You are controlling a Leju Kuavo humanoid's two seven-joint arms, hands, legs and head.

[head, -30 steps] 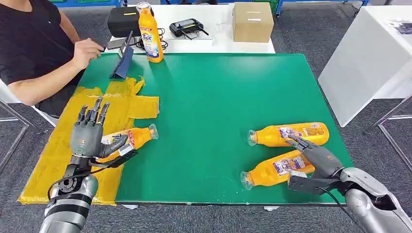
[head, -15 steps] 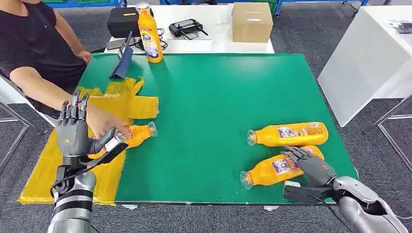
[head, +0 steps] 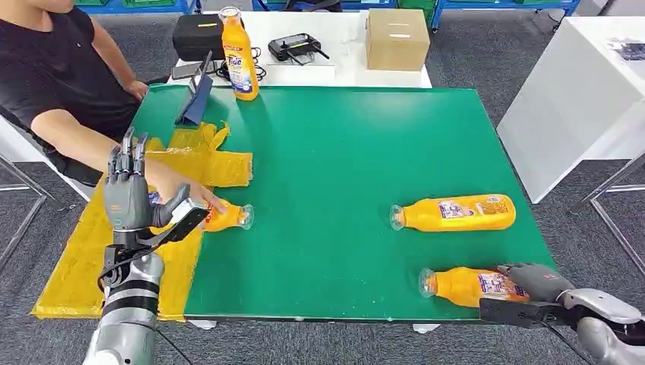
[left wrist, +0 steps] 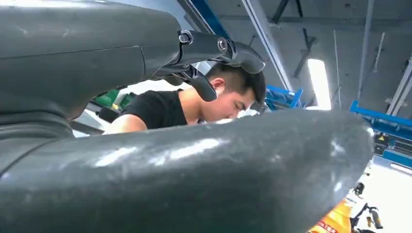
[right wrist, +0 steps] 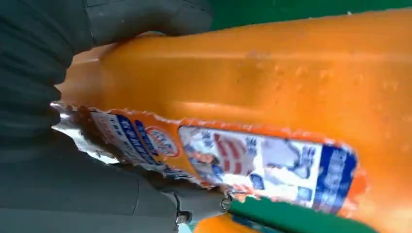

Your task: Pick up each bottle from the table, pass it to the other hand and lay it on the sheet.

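On green tabletop (head: 327, 152): 4 orange bottles total. 1 upright at far edge (head: 239, 57); 1 lying right of centre (head: 456, 213); 1 lying at near edge (head: 468, 287), held by right hand (head: 536, 281), fingers wrapped round it; 1 at edge of yellow sheet (head: 84, 258), under person's hand (head: 186, 194). Left hand (head: 129, 199) beside that btl, fingers straight up, apart, holding nothing. 1 cardboard box (head: 396, 38) beyond tabletop.

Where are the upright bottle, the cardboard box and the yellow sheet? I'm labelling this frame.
upright bottle (head: 241, 65), head view, on its label.
cardboard box (head: 396, 38), head view, on its top.
yellow sheet (head: 72, 258), head view, on a bare near part.
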